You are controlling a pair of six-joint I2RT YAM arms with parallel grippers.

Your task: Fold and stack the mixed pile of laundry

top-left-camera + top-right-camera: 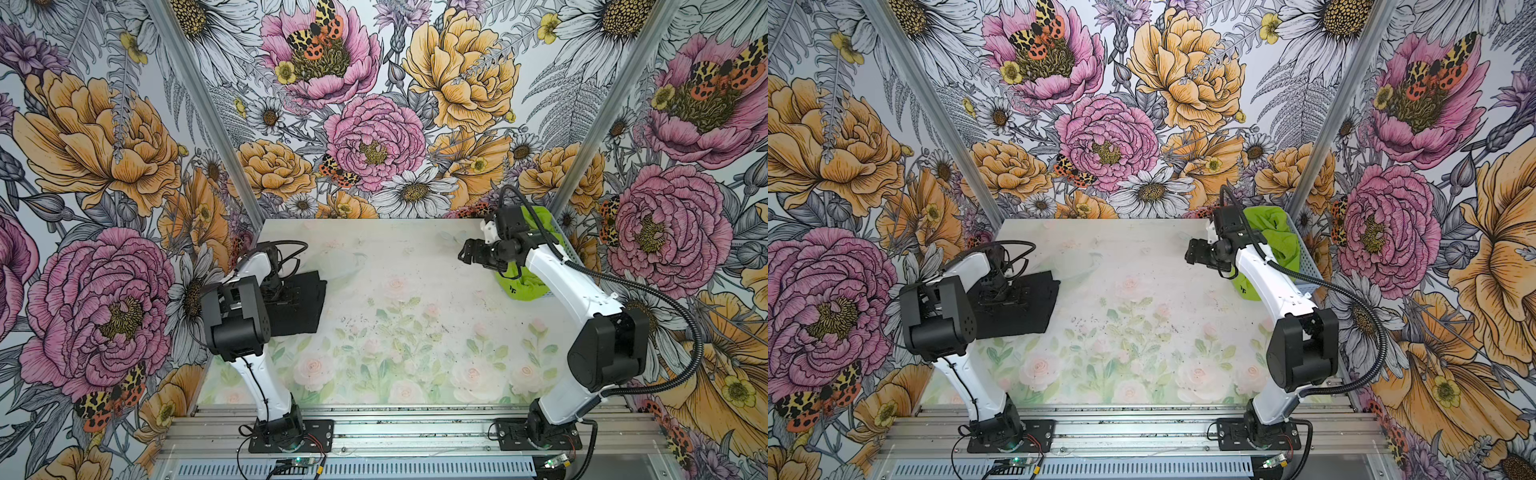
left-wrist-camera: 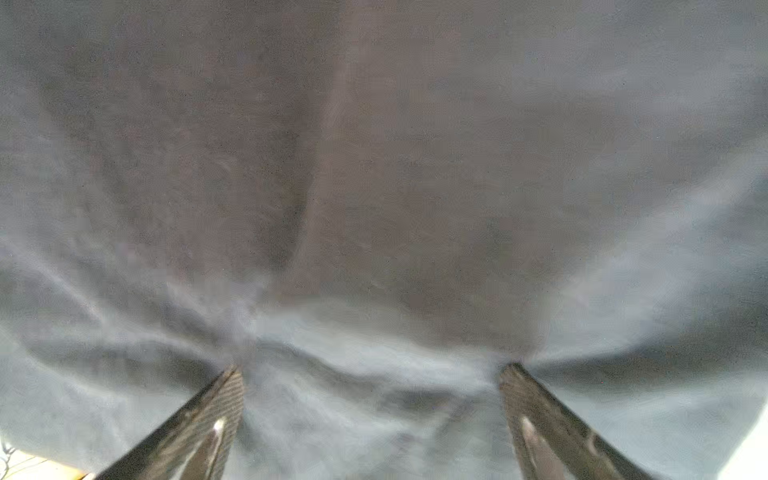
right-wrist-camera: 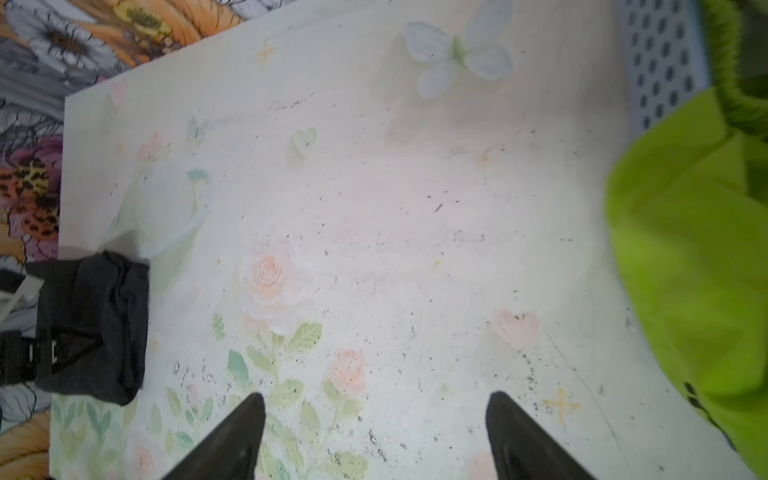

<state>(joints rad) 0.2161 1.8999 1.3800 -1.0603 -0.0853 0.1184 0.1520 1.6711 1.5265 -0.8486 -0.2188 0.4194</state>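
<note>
In both top views your pale rose-printed table [image 1: 415, 266] stands inside floral walls [image 1: 104, 145]; folded black shirt [image 1: 305, 305] at its left edge, crumpled lime shorts [image 1: 517, 286] at its right. Left wrist: left gripper [image 2: 374, 369] spread on creased shirt. Right wrist: right gripper [image 3: 376, 395] gapes empty over scuffed table.

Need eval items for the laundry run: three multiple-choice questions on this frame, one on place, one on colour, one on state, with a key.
1. Where are the shorts?
A. spread flat in the middle
B. spilling from the basket at the far right
C. stacked on another garment

2. What colour is the folded T-shirt?
A. black
B. white
C. blue

3. The right gripper is:
A. open, empty
B. shut on cloth
C. out of sight

Key:
1 B, green cloth hangs out of the perforated basket.
2 A, it shows black in both top views.
3 A, its jaws stand apart with nothing between them.
</note>
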